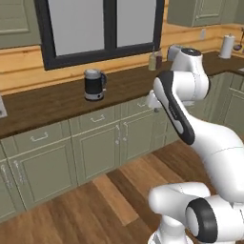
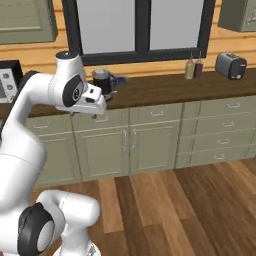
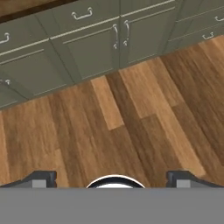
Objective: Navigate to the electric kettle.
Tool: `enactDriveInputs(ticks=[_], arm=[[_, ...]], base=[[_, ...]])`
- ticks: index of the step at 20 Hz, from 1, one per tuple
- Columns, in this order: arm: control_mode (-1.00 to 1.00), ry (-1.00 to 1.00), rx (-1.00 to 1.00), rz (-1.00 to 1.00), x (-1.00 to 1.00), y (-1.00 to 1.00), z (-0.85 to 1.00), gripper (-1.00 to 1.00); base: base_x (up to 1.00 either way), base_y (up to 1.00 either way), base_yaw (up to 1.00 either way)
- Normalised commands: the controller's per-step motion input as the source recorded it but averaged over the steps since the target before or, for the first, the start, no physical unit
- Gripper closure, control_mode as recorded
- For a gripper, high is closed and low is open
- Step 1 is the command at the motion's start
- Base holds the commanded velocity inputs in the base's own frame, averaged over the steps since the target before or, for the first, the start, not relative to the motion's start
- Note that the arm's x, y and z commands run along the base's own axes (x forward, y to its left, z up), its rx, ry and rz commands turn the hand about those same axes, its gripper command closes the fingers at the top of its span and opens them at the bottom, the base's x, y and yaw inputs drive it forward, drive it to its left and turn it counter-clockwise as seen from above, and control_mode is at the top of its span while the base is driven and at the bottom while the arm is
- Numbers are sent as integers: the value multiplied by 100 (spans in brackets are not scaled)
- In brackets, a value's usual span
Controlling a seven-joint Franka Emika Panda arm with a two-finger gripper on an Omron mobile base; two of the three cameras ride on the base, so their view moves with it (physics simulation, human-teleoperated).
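The electric kettle (image 1: 94, 85), a small black jug with a grey lid and a loop handle, stands on the dark wooden counter (image 1: 52, 102) under the window. In the right base view the kettle (image 2: 102, 79) is partly covered by my hand. My gripper (image 2: 86, 116) hangs in front of the cabinets, short of the counter edge, and points down at the floor. In the hand view its fingertips (image 3: 42, 178) stand far apart over the wooden floor, so the gripper (image 3: 113, 180) is open and holds nothing.
Green cabinets (image 1: 97, 147) run below the counter. Two bottles (image 2: 194, 67) and a silver toaster (image 2: 231, 65) stand to the kettle's right, with a paper towel roll (image 1: 227, 46) further along. A boxy appliance (image 2: 7, 80) sits at the left. Wooden floor (image 2: 165, 210) lies between me and the cabinets.
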Motion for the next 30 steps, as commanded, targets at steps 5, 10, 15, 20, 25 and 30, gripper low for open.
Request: enactDriveInputs(ticks=[5, 10, 15, 20, 25, 30], arm=[[100, 0, 0, 0, 0, 0, 0, -100], [100, 0, 0, 0, 0, 0, 0, -100], [100, 0, 0, 0, 0, 0, 0, -100], [100, 0, 0, 0, 0, 0, 0, -100], [100, 0, 0, 0, 0, 0, 0, -100], [100, 0, 0, 0, 0, 0, 0, -100]], base=[[100, -62, 18], [100, -41, 26], [100, -13, 37], [95, 0, 39], [96, 0, 22], [99, 0, 2]])
